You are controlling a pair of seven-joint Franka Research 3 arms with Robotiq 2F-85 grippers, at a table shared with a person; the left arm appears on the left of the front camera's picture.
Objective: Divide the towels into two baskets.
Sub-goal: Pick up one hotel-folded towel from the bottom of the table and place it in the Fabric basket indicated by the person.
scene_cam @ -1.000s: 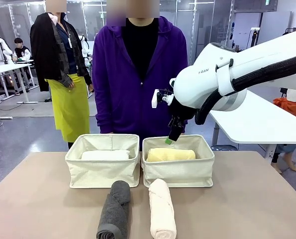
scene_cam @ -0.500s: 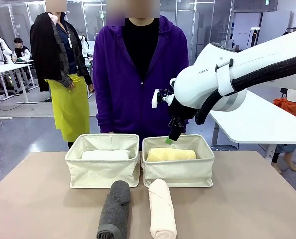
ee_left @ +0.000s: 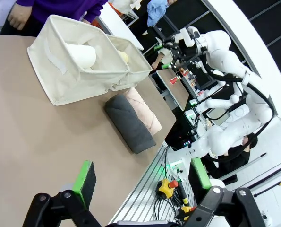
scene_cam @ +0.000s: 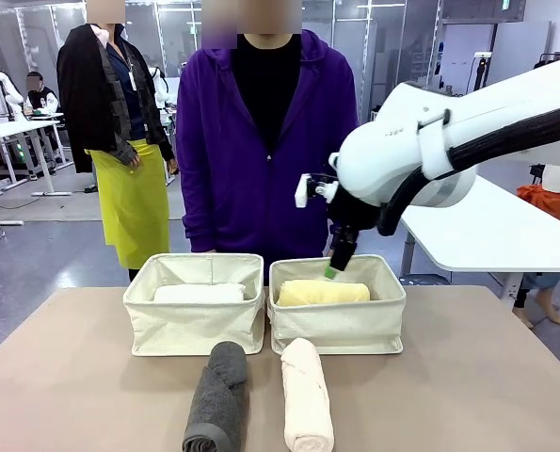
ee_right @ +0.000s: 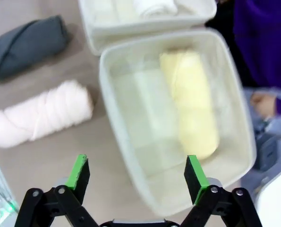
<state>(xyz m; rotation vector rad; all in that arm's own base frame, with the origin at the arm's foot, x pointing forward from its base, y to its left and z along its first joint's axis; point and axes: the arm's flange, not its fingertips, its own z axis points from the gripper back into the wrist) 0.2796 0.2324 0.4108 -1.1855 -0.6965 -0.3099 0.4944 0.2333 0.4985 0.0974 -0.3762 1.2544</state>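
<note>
At the bottom of the left wrist view the left gripper (ee_left: 142, 172) hangs wide open and empty over bare table (scene_cam: 468, 377), well apart from every towel; left of centre in the front view the left basket (scene_cam: 193, 330) holds the white towel (scene_cam: 200, 293) lying flat; just in front of it, at the lower middle, the dark grey towel (scene_cam: 218, 395) lies end-on on the table, with the pale pink towel (scene_cam: 306, 395) just beside it; right of centre the right basket (scene_cam: 341, 328) holds the yellow towel (scene_cam: 322, 292) along its far side; the right gripper (scene_cam: 334, 270) hovers over that basket's far rim, its claw spread wide with nothing between the green pads (ee_right: 79, 171)

So I'd say each basket has one towel and two wait on the table; the step in hand looks like leaving the right basket to fetch the pink roll; to do it well the arm should rise straight first so the fingers clear the soft rim, then come down across the middle of the roll, one finger on each side of it, and close firmly enough that the terry cloth neither unrolls nor sags at the ends; it should also stay off the grey roll alongside; the free strip on the near side of the right basket looks like the place to lay it

As for writing, I can read no brand or label on baskets, towels or arm
</note>
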